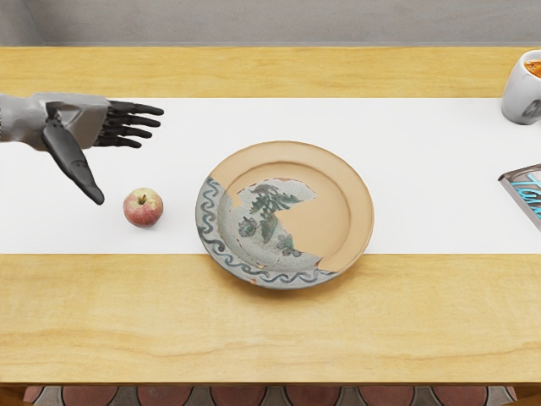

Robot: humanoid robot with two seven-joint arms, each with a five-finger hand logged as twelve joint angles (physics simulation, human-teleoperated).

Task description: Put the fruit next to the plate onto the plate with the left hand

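1 white runner (406, 135) spans the wooden table (270, 321) from left edge to right edge. 1 white mug (521, 87) stands near the far right corner. 1 flat blue-printed item (526, 191) lies at the right edge.

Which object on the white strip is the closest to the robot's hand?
The red apple, beside the open left hand; the plate lies farther right, and the mug stands at the far right edge.
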